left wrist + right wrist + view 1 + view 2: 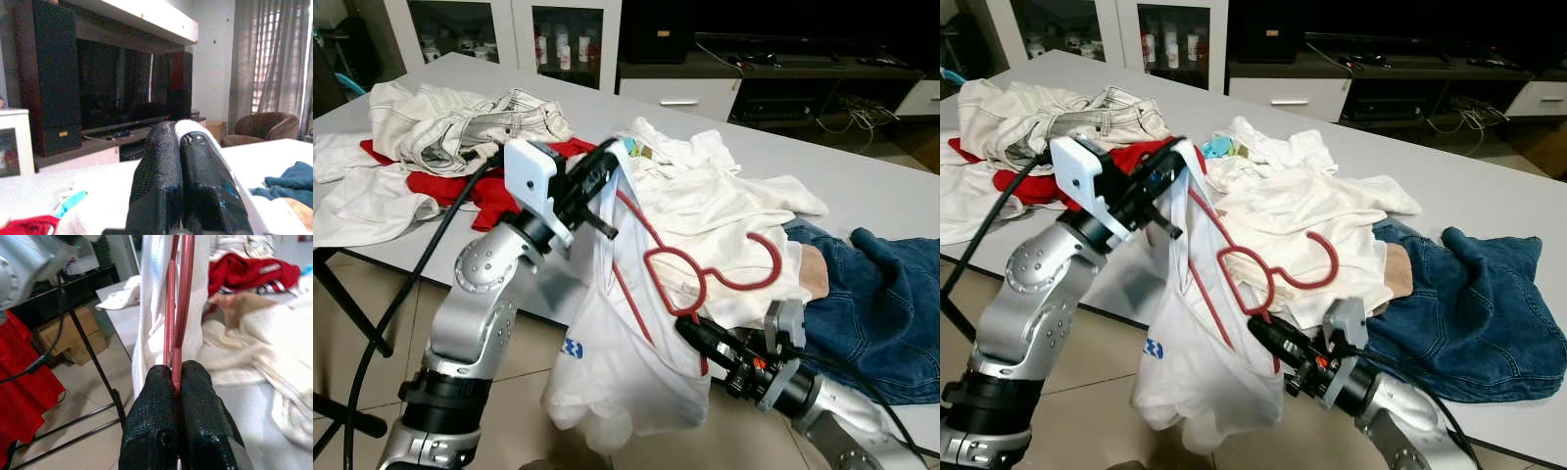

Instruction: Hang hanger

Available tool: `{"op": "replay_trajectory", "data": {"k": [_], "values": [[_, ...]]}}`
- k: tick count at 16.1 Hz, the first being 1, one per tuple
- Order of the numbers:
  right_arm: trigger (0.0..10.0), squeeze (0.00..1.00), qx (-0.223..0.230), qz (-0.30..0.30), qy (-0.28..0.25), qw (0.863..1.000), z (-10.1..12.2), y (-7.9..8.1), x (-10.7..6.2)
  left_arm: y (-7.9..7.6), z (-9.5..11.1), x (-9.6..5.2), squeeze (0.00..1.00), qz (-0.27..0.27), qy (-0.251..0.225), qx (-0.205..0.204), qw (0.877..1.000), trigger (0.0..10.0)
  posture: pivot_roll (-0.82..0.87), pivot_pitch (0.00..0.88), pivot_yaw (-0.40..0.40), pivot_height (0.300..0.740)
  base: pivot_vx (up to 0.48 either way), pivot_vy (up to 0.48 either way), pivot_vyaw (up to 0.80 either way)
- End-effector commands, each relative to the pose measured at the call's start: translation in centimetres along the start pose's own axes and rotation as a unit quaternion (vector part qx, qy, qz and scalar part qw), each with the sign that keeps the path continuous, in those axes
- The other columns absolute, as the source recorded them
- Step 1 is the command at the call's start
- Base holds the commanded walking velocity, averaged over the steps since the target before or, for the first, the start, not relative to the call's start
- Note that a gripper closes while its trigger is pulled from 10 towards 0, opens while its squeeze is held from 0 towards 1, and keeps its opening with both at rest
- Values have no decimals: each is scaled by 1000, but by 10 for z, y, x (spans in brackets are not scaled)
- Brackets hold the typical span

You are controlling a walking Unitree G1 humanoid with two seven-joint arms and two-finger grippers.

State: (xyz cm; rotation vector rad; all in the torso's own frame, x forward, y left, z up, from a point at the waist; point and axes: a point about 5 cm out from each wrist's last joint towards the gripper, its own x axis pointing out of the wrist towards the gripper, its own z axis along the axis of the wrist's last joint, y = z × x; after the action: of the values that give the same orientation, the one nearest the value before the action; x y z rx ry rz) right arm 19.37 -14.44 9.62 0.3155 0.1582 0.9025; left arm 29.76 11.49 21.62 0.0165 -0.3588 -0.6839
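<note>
The right gripper (pixel 690 326) is clamped on the lower bar of the red hanger (pixel 700 276), which sits partly inside a white shirt (pixel 626 362). The left gripper (pixel 603 166), above and to the left of the hanger, pinches the shirt's top edge between closed fingers (pixel 164 181). The shirt hangs in the air in front of the near edge of the grey table (pixel 891 201). Behind the hanger lie white clothes (pixel 705 201); to its right, jeans (pixel 881 313); to its left, a red garment (pixel 489 191) and pale trousers (pixel 460 122).
</note>
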Motion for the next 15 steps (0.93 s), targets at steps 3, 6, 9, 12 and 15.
{"op": "replay_trajectory", "data": {"k": [3, 6, 9, 12, 15], "values": [[0, 0, -2, -5, 5, 1000, -7, -3, -13, -12, -11, -2, 0, -17, 23, -9, 1000, 0, -16, 0, -65, 740, 0, 0, 0], [0, 0, -18, 1, 18, 1000, -13, -3, -19, -11, -23, -10, 0, -14, 49, -15, 999, 0, -16, 0, -66, 740, 0, 0, 0], [0, 0, -33, -2, 31, 999, -14, -8, -27, -3, -28, -15, 0, -5, 68, -6, 998, 0, -13, 0, -70, 740, 0, 0, 0], [0, 0, -59, 17, 49, 997, -12, -8, -31, 2, -37, -20, 0, 0, 95, 1, 995, 0, -11, 0, -70, 740, 0, 0, 0], [0, 0, -86, 22, 49, 995, -6, -12, -36, 2, -45, -26, 0, -13, 120, -2, 993, 0, -8, 0, -68, 740, 0, 0, 0]]}}
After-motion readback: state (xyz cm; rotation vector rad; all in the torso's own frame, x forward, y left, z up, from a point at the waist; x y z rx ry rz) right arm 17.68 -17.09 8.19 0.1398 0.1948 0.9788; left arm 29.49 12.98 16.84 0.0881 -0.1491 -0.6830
